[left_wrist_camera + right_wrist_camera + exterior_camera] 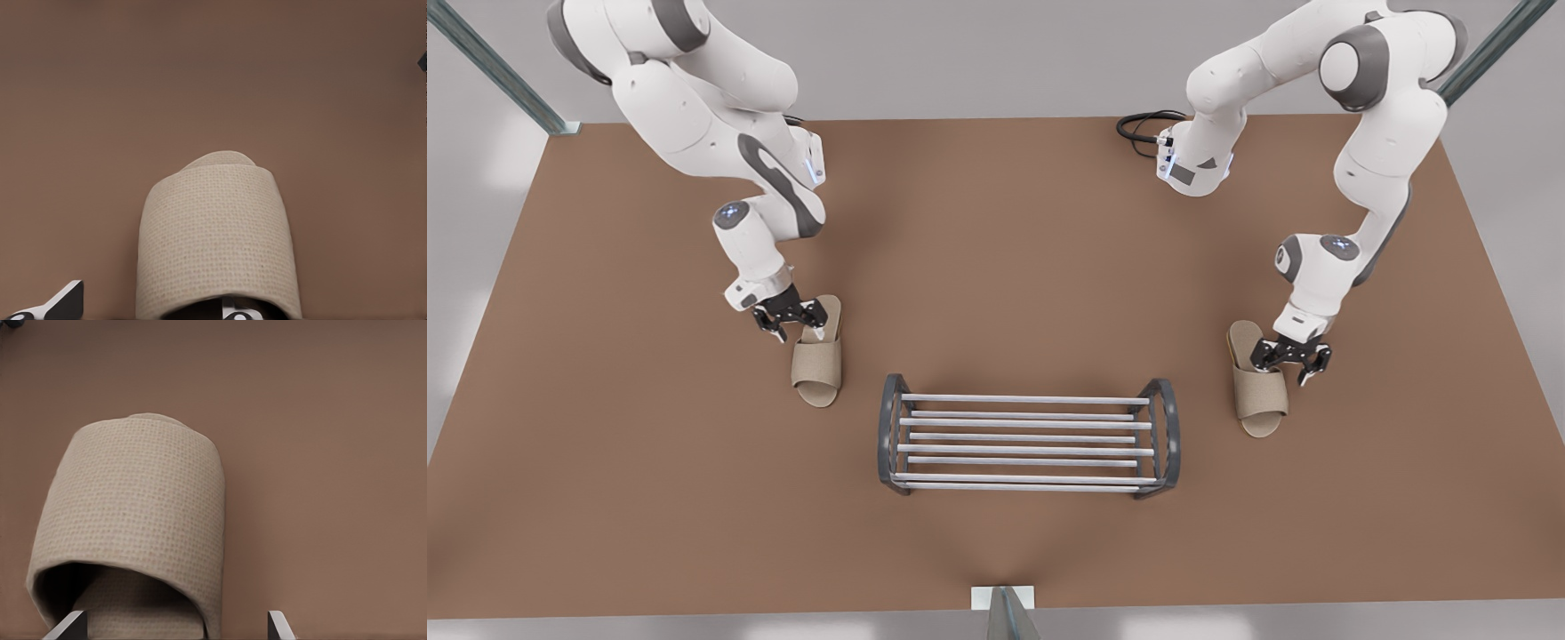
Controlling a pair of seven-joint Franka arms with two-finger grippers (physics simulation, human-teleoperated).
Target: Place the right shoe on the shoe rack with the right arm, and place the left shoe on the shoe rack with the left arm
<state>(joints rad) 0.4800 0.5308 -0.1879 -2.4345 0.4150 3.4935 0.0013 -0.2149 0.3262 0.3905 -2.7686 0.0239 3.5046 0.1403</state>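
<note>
Here, right tool [790, 322] spread astride right shoe [816, 369] edge, left tool [1291, 363] spread astride left shoe [1260, 400] edge, neither gripping

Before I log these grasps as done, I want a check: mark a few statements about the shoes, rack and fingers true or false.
1. Both shoes lie on the table. True.
2. The shoe rack holds one shoe. False: its bars are bare.
3. The right gripper is at the right shoe, fingers apart. True.
4. The left gripper hovers over the rack. False: it is low at the left shoe, on the front view's right.
</note>
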